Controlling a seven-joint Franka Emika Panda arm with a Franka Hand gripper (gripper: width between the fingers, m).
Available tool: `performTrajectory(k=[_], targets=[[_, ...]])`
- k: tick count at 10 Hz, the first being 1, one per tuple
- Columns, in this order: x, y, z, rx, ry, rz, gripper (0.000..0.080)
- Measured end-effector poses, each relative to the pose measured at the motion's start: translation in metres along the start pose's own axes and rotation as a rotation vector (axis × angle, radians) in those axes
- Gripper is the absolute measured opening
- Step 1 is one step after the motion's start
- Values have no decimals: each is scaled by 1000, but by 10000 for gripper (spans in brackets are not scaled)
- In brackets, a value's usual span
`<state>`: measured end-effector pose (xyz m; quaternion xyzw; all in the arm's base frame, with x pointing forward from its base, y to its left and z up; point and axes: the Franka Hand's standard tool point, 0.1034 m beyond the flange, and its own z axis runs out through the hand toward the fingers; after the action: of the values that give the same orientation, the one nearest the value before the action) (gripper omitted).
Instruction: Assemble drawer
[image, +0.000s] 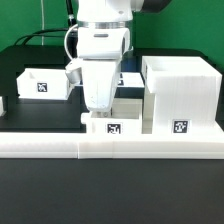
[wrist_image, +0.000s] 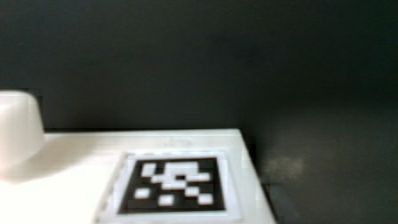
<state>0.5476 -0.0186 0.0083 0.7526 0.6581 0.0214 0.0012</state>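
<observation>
The large cube-like drawer shell (image: 180, 92) stands at the exterior view's right, its tag facing front. A small white tray (image: 114, 124) with a tag sits in the middle, against the shell's side. My gripper (image: 100, 108) is lowered onto this tray, and its fingertips are hidden behind the tray wall. A second tray (image: 45, 82) sits at the back left. In the wrist view a white tagged tray face (wrist_image: 178, 185) fills the near part, with a round white knob (wrist_image: 15, 135) beside it. No fingers show there.
The long low white rail (image: 60, 147) runs along the front, just before the middle tray and the shell. A small white part (image: 2, 105) shows at the exterior view's left edge. The table is black.
</observation>
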Motion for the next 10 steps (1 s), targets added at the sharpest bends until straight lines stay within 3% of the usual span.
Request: performTrajectory(k=[2,8,10], targets=[[9,0,0,3,3,-16,42],[14,-1,0,3,-3,-35,42],[12,0,0,14,-15,-40,42]])
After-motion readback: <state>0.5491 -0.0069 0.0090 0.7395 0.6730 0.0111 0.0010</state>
